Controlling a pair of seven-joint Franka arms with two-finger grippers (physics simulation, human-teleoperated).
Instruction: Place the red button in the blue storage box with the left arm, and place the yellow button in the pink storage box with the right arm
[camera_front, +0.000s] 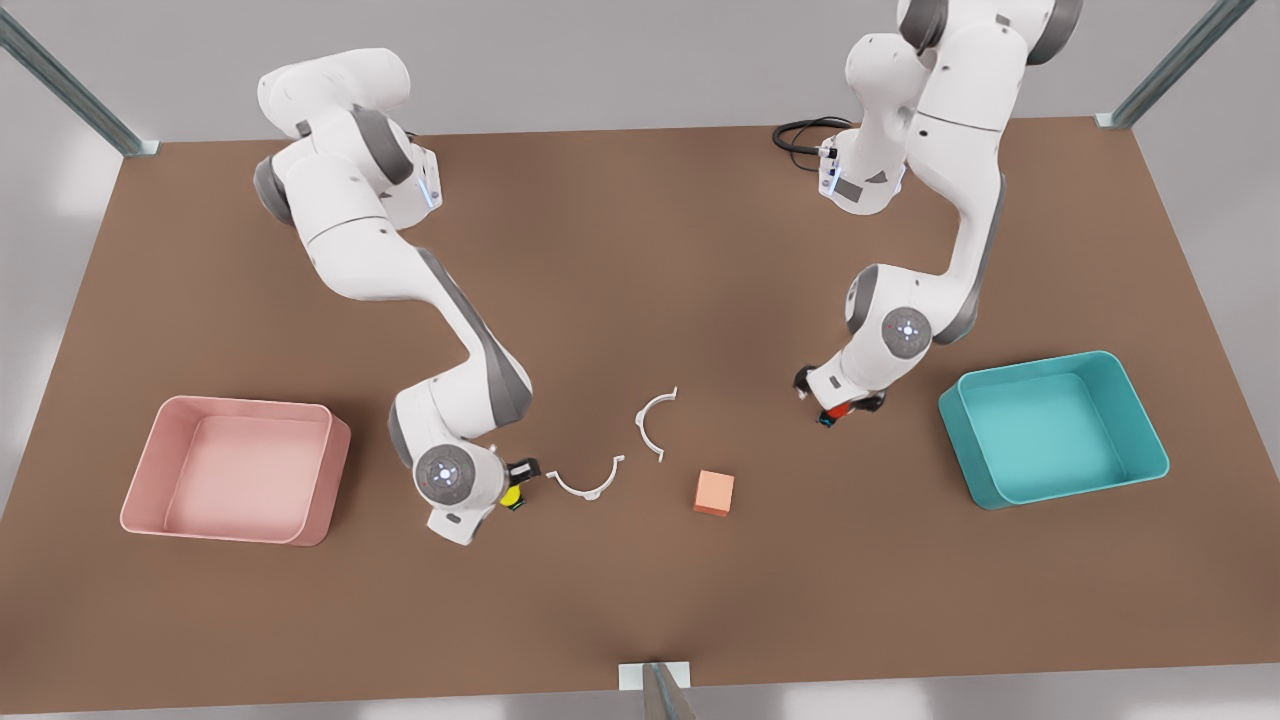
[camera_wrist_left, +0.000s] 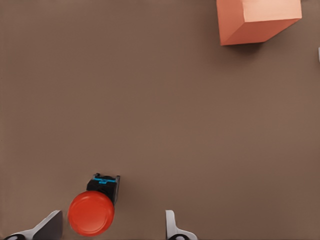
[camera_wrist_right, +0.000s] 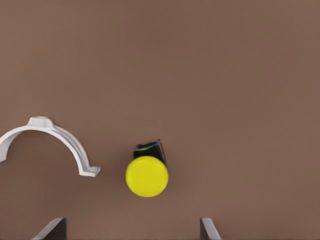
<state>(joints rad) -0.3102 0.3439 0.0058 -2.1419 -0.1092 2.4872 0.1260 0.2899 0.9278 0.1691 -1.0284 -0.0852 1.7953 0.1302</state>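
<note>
Both arms are at the pick-up step: the left pincer (camera_wrist_left: 112, 225), spread, straddles the red button (camera_wrist_left: 91, 212) on the counter (camera_front: 640, 250), on the orange cube's (camera_front: 714, 492) blue storage box (camera_front: 1055, 425) side. The right pincer (camera_wrist_right: 132, 229), spread too, hovers over the yellow button (camera_wrist_right: 147, 175) on the cube's pink storage box (camera_front: 240, 468) side, beside a white clamp (camera_wrist_right: 50, 137). Each should next lower and close.

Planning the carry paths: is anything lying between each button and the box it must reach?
Nothing visible. The red button, under the left end effector, has bare table up to the blue storage box. The yellow button, under the right end effector, likewise up to the pink storage box.
</note>
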